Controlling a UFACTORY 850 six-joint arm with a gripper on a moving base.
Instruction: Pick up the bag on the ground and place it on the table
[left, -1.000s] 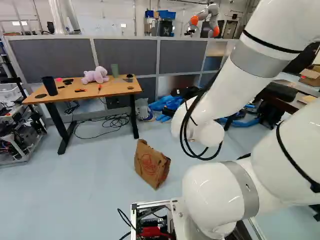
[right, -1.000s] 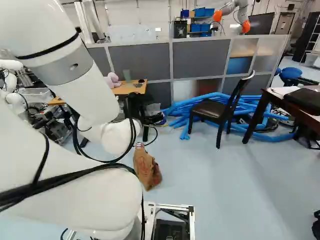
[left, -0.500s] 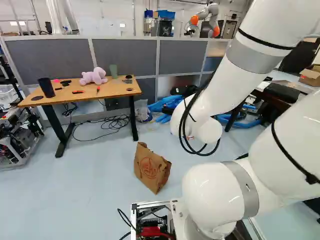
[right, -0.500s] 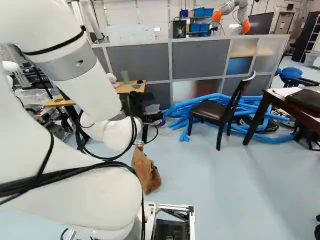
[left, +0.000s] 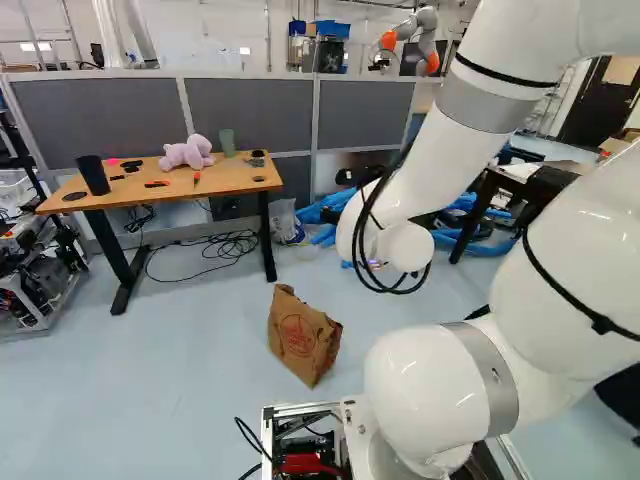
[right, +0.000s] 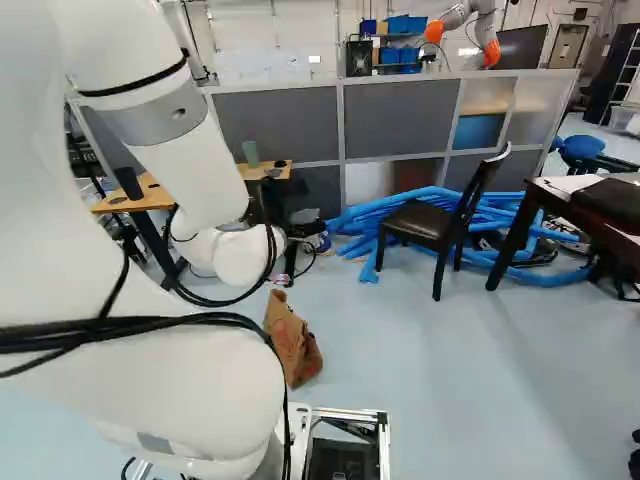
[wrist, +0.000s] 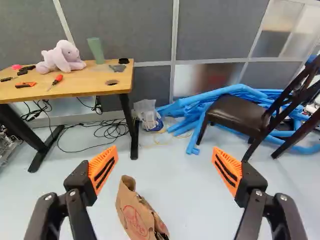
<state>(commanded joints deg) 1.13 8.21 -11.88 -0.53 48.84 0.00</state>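
A brown paper bag (left: 304, 337) with a red print stands tilted on the floor ahead of the base. In the wrist view the gripper (wrist: 164, 152) has its orange-padded fingers wide apart with nothing between them; the bag (wrist: 134, 216) shows past the fingers, nearer the one on the wooden table's side, not touched. The wrist hides the gripper in the base views. The wooden table (left: 228, 178) with black legs stands farther off, at the left of the left base view.
On the wooden table lie a pink plush toy (wrist: 62, 57), a dark cup (left: 93, 175), a green cup and small tools. Cables lie beneath. Past the bag are a black chair (right: 425, 221), blue tubes (right: 350, 220), a dark table (right: 540, 196) and grey partitions. Another robot (right: 465, 22) stands behind them.
The base has moved slightly ahead, bringing the table and bag a little nearer. My arm has shifted, its wrist higher and farther left in the left base view. The bag stays in place.
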